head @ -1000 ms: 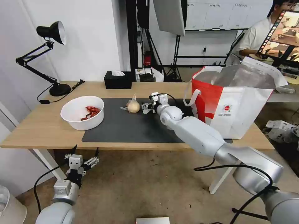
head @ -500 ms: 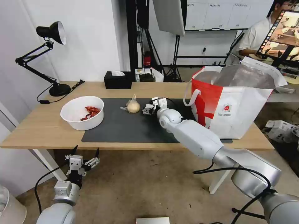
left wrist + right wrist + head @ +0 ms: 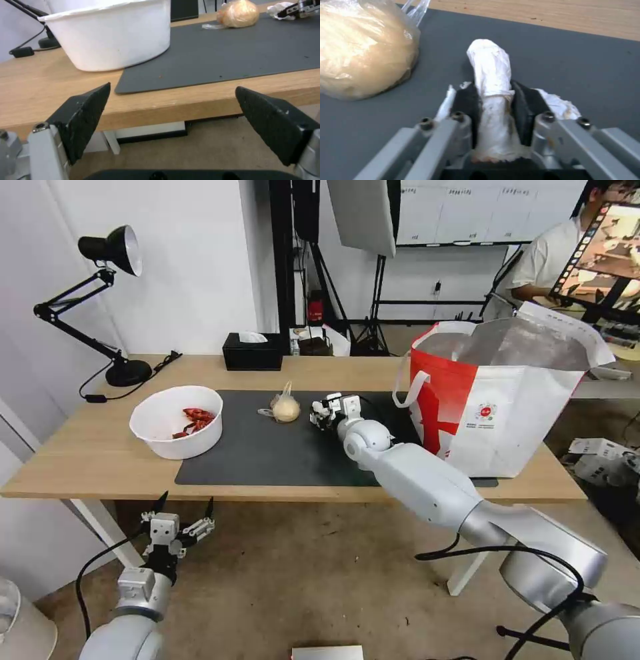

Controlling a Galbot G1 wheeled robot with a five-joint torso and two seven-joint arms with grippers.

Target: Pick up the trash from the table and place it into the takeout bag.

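Our right gripper [image 3: 494, 96] jaws pinch the crumpled white tissue [image 3: 491, 72] between them, above the dark grey mat [image 3: 570, 65]; left gripper [image 3: 173, 120] jaws gape wide in front of the worktop

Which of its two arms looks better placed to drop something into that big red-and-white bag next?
The right. Its hand is already shut on the crumpled white tissue on the mat beside the takeout bag. The left hand is held open in front of the table edge, far from it.
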